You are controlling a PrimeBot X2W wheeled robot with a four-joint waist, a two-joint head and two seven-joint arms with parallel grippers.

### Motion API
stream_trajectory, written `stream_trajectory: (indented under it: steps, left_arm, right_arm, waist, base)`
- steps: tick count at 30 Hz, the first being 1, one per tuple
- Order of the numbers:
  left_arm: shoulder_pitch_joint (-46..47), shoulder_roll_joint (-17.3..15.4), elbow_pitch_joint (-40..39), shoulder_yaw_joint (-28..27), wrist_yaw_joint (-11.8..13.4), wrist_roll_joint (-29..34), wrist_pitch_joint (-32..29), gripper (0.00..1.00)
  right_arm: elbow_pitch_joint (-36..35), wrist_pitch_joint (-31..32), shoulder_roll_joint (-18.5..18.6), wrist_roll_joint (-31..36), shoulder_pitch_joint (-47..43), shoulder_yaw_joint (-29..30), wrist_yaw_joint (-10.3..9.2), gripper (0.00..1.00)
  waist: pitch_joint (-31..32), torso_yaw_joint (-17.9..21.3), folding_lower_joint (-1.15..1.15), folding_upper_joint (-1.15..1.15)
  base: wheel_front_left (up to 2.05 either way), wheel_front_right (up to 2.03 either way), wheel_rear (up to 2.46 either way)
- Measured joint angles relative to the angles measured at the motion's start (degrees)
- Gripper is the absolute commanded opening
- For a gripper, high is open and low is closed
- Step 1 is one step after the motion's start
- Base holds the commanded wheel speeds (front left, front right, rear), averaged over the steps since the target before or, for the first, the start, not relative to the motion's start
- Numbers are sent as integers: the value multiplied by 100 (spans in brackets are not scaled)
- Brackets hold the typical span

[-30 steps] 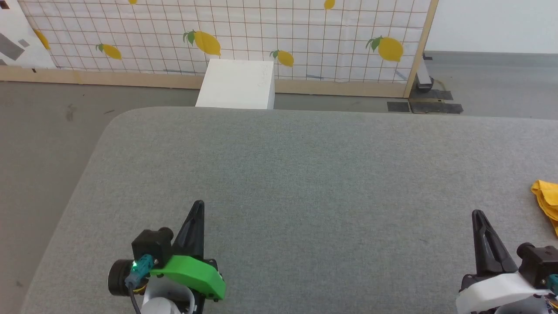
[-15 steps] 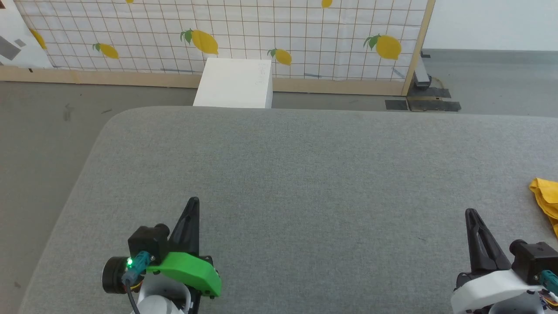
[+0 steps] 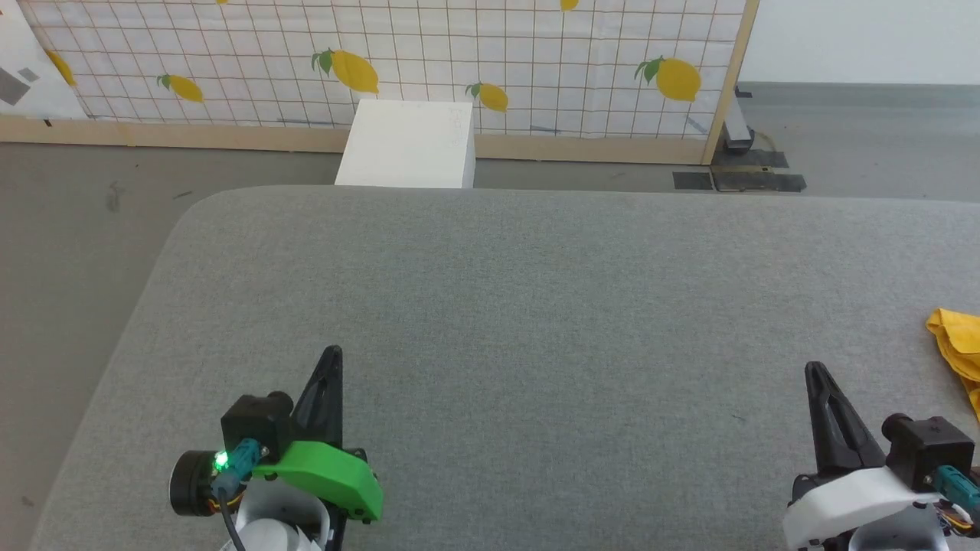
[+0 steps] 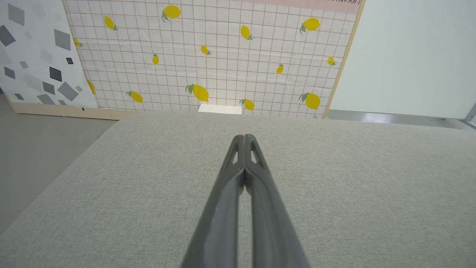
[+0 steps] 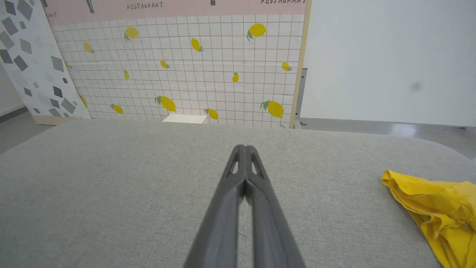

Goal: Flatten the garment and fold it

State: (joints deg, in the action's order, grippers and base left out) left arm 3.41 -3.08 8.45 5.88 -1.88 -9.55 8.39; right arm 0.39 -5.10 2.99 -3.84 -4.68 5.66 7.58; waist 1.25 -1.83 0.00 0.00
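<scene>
The yellow garment (image 3: 958,346) lies crumpled at the right edge of the grey table (image 3: 536,306), cut off by the head view's border; its print is hidden. In the right wrist view the garment (image 5: 435,208) sits bunched at the lower right. My right gripper (image 3: 813,370) is shut and empty, to the left of the garment and apart from it, fingers touching (image 5: 243,149). My left gripper (image 3: 331,353) hovers over the table's near left, shut with nothing in it (image 4: 244,137).
A white box (image 3: 409,145) stands on the floor beyond the table's far edge, against a lemon-print partition (image 3: 459,61). The table's rounded left corner (image 3: 191,218) drops to grey floor.
The whole head view has drifted slightly left and up, so the camera has moved. Both grippers stay shut and keep their places over the table.
</scene>
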Motion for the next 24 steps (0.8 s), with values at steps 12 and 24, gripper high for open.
stream_trajectory:
  steps: [12,24]
  left_arm:
    - [-49,0,-149,-109,19,143,-133,0]
    - [-81,0,-282,-188,44,301,-279,0]
  right_arm:
    - [-1,90,0,41,76,-91,0,0]
    - [-3,164,-1,98,121,-185,0,0]
  waist:
    - [-22,31,0,0]
    - [-42,62,0,0]
  base:
    - [0,0,0]
    - [0,0,0]
